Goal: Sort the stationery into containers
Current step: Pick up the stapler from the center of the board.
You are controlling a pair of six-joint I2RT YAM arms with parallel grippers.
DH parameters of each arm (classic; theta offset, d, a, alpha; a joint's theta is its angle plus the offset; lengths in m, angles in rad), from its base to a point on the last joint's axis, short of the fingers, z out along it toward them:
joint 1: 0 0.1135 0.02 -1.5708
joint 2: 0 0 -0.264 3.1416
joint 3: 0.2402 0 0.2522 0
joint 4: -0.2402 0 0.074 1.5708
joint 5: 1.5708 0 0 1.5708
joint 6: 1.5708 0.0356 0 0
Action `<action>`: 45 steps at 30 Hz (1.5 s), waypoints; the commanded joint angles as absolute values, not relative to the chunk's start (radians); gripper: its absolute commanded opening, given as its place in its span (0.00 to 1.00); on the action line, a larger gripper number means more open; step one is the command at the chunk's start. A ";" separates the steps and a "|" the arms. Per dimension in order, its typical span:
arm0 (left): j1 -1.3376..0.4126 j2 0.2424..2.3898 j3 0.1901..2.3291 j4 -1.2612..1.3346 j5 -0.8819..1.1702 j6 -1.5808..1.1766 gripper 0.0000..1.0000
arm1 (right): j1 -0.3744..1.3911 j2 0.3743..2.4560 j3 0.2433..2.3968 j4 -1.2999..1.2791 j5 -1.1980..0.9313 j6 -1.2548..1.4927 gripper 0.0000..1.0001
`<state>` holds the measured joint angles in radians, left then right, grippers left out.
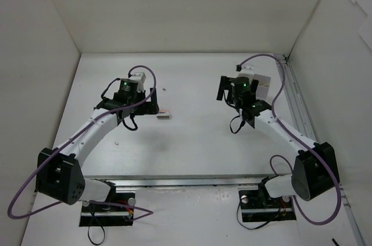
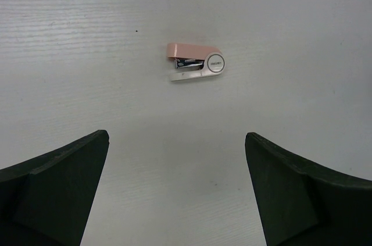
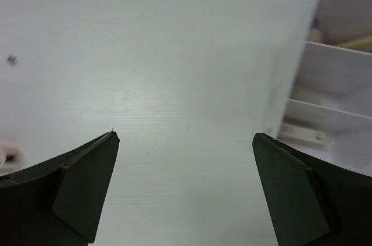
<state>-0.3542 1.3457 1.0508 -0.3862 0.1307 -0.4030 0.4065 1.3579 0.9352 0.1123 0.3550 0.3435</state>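
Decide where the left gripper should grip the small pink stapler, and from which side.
Probably mid-body, from straight above. The stapler lies on its side on the table, long axis across the left wrist view, so the open left gripper, wrist turned a quarter, can pinch pink top against white base.

Probably a robotics lab test cell: plain white panels (image 1: 174, 7) box in a white surface (image 1: 192, 147). A left arm (image 1: 87, 135) and right arm (image 1: 285, 132) are bolted at the frame's bottom, trailing purple cables (image 1: 263, 56). A metal rail (image 1: 299, 103) lines the right.
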 commanded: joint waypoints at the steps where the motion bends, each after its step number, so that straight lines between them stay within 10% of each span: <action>1: -0.345 1.397 1.120 -0.354 0.133 -0.446 1.00 | 0.414 1.374 0.939 0.274 -0.117 0.021 0.98; 9: -0.327 1.419 1.134 -0.385 0.107 -0.508 1.00 | 0.541 1.669 1.185 0.101 -0.544 -0.250 0.98; 30: -0.244 1.152 0.954 -0.456 0.067 -0.503 1.00 | 0.747 2.178 1.545 0.255 -0.305 -0.181 0.97; 39: -0.244 1.114 0.930 -0.437 0.084 -0.497 1.00 | 0.779 2.151 1.480 0.340 -0.176 -0.167 0.34; 45: -0.244 1.098 0.919 -0.449 0.083 -0.502 1.00 | 0.776 2.091 1.428 0.402 -0.207 -0.137 0.21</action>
